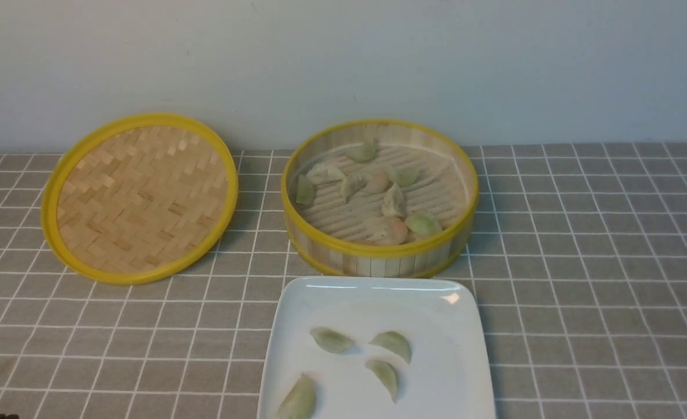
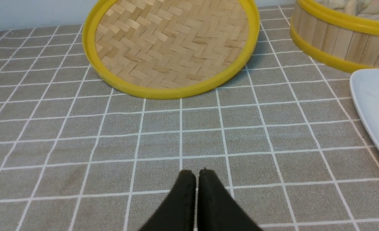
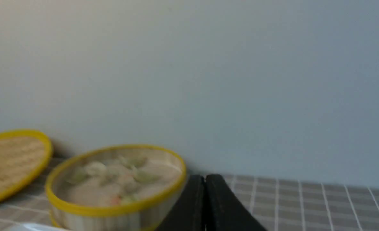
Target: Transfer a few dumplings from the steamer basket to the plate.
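woven lid (image 1: 140, 198) lies on the worktop (image 1: 582, 262), leaning on the wall. to its right, steamer basket (image 1: 378, 259) holds about nine dumplings (image 1: 393, 202) (overlapping, count uncertain). plate (image 1: 454, 326) just in front holds four. left claw (image 2: 196, 175) clenched, nothing held; right claw (image 3: 205, 179) likewise.

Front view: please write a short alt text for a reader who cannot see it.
Four pale green crescent dumplings lie on a glossy white square plate at the near edge of a grey checked tablecloth. Behind it, a round yellow-rimmed bamboo steamer basket holds more dumplings; its flat woven lid leans at the left.
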Action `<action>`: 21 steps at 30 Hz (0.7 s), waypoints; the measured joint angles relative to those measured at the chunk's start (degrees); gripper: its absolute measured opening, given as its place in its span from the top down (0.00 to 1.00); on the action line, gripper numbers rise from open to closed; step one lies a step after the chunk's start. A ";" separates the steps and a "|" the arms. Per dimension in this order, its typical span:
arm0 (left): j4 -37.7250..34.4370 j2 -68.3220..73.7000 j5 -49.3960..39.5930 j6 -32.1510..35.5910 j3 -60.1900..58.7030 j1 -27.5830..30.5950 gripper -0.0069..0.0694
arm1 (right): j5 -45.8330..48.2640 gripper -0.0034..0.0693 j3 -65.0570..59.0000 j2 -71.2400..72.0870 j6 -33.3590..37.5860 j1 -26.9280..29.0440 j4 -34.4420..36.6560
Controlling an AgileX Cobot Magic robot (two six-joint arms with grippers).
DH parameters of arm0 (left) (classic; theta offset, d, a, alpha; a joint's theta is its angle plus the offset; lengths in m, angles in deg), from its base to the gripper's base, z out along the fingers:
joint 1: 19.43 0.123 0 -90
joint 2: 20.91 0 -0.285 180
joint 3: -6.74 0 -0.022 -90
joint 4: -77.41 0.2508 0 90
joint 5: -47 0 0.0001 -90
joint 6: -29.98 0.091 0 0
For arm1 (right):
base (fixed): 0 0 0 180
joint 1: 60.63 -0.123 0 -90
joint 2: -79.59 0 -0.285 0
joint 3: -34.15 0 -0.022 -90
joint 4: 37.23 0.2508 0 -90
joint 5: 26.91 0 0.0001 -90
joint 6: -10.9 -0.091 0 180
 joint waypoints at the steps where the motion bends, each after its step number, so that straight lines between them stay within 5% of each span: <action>1: 0.00 0.00 0.00 0.00 0.00 0.00 0.92 | 0.00 0.97 -2.86 0.00 0.05 2.61 0.00; 7: 0.00 0.00 0.00 0.00 0.00 0.00 0.92 | 0.39 0.97 -15.94 -0.06 0.05 10.24 -0.06; 21: 0.00 0.00 0.06 0.00 -0.02 0.02 0.92 | -4.34 0.97 -16.67 -0.11 0.05 10.94 -1.10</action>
